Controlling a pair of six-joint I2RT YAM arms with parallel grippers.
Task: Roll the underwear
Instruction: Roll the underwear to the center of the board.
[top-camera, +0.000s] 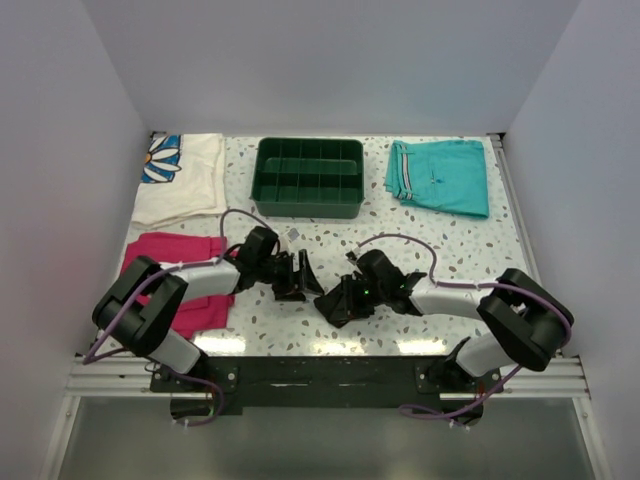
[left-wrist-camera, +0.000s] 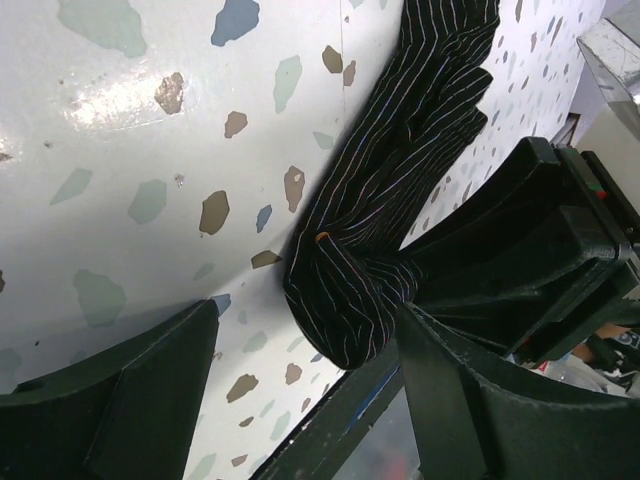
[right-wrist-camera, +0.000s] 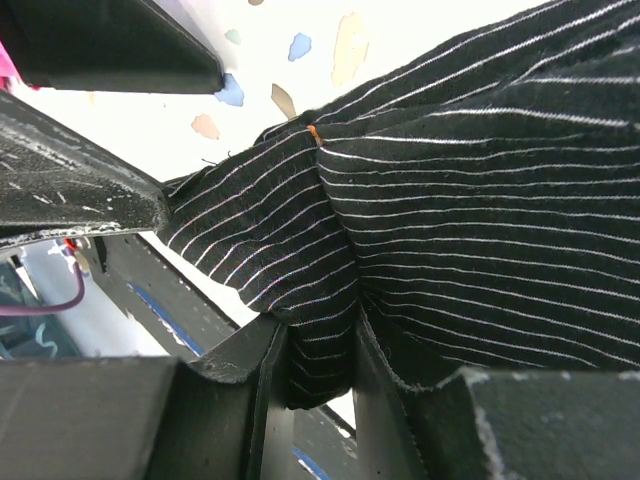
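1. Count from the overhead cam: one pair of underwear (left-wrist-camera: 400, 170), black with thin pale stripes. It's folded into a strip at the near middle of the worktop (top-camera: 450, 245), mostly under my right hand.
2. Left hand (left-wrist-camera: 305, 315): fingers spread wide, with the balled-up end of the underwear sitting between them, close to the worktop's front edge.
3. Right hand (right-wrist-camera: 320, 335): fingers pressed close together, pinching a fold of the striped fabric.
4. Other stuff, one of each:
   - a green divided tray (top-camera: 310, 205) at the back middle
   - teal shorts (top-camera: 440, 178) folded at the back right
   - a magenta cloth (top-camera: 165, 250) at the left, partly under the left arm
   - a white cloth (top-camera: 185, 180) with a blue flower print at the back left
5. Labels: only one small orange tag (left-wrist-camera: 322, 238) on the bunched end, too small to read.
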